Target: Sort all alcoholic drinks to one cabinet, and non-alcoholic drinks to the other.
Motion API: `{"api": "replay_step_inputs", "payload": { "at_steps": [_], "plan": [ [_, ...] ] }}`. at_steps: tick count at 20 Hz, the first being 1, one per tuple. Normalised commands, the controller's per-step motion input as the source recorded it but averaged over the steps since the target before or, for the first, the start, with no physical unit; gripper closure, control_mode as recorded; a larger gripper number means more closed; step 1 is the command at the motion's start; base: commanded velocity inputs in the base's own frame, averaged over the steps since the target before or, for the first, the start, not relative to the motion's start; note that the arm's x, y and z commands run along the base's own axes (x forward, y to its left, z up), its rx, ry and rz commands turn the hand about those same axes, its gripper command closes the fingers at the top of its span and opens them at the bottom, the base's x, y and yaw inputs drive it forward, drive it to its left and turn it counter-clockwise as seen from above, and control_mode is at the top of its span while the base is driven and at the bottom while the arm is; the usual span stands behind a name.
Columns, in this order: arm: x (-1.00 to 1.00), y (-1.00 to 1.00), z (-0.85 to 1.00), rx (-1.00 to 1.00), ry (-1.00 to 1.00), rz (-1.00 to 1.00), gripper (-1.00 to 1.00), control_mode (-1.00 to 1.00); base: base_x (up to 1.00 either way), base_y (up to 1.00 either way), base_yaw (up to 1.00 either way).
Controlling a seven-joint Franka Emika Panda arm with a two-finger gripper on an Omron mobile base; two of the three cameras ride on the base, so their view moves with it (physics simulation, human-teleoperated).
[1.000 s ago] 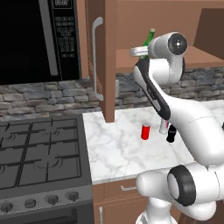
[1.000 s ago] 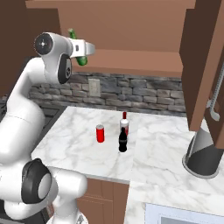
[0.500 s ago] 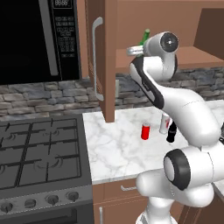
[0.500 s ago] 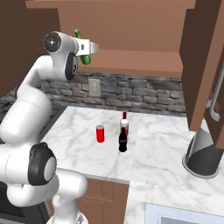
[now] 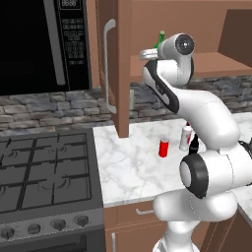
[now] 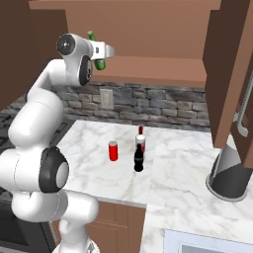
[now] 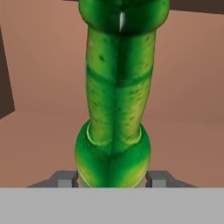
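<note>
1. The green bottle stood down the centre of the hand view, its body sitting between the two finger tips, which pressed against it from either side.
2. In the right base view the green bottle showed in the upper left of the frame, tilted, just in front of the open cabinet's shelf.
3. The gripper held it at shelf height; in the left base view only the bottle's top peeked out above the arm, in the upper middle of the frame.
4. Lower, near the middle of the right base view, the red can, the black cola bottle and the white bottle stood upright on the marble counter, the white bottle just behind the black one, the can apart to their left.
5. In the left base view, the cabinet door with its grey handle hung open at upper centre, with the stove at lower left.
</note>
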Motion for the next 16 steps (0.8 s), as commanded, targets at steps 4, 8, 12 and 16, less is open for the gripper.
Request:
{"api": "replay_step_inputs", "payload": {
  "at_steps": [4, 8, 12, 16],
  "plan": [
    [0.41, 0.0, -0.14, 0.0, 0.0, 0.0, 1.0, -1.0, 0.0, 0.0, 0.0],
    [0.38, 0.0, -0.27, 0.0, 0.0, 0.0, 1.0, -1.0, 0.0, 0.0, 0.0],
    [0.25, 0.0, -0.09, 0.0, 0.0, 0.0, -1.0, -1.0, 0.0, 0.0, 0.0],
    [0.02, 0.0, 0.0, 0.0, 0.0, 0.0, -1.0, -1.0, 0.0, 0.0, 0.0]
  ]
}}
